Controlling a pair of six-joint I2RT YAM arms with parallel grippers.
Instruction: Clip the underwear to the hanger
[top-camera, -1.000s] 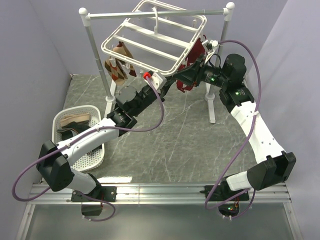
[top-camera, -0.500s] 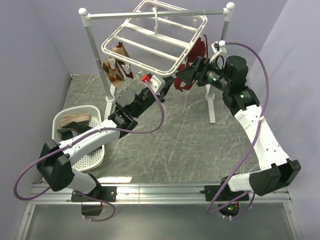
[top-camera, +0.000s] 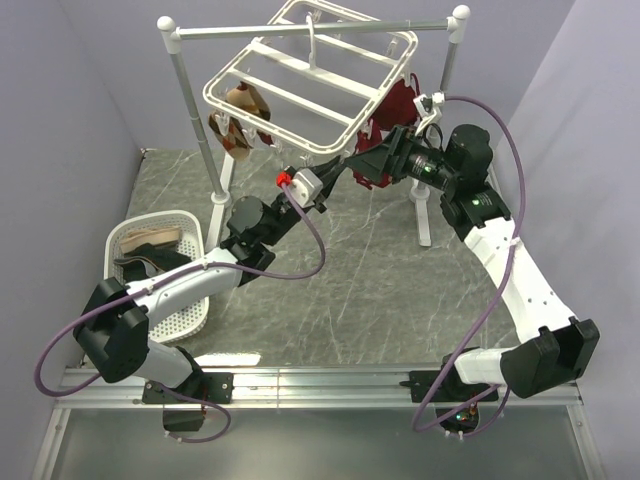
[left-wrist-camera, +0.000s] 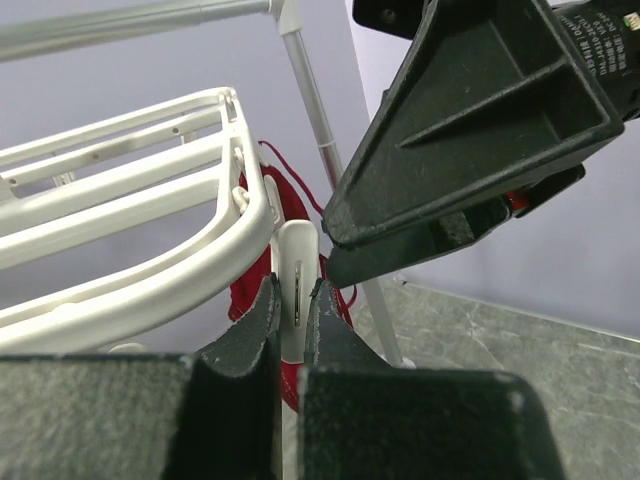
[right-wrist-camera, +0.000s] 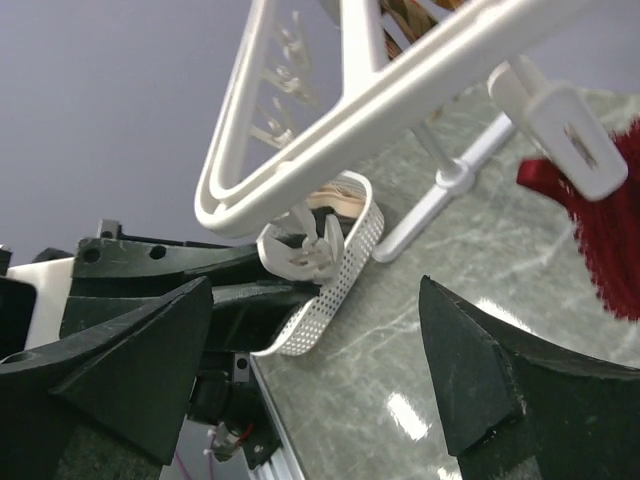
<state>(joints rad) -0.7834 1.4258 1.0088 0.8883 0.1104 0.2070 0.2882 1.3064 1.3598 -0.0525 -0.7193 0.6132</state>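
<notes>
Left gripper (left-wrist-camera: 295, 300) is pinched shut on the hanger's (left-wrist-camera: 200, 265) upright clip (left-wrist-camera: 297, 250); right gripper (top-camera: 368, 162), wide open and empty, sits at its 3 o'clock

The right end effector (right-wrist-camera: 310, 292) has spread its fingers wide beside the hanger's (left-wrist-camera: 250, 215) near corner. The left end effector (left-wrist-camera: 293, 300), with the clip (left-wrist-camera: 297, 255) it pinches, has stayed at that corner. The argyle garment (top-camera: 237, 130) has swung.

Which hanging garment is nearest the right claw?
The dark red bra, at the hanger's right edge beside the right claw; the tan-and-red argyle garment hangs off the left edge.
</notes>
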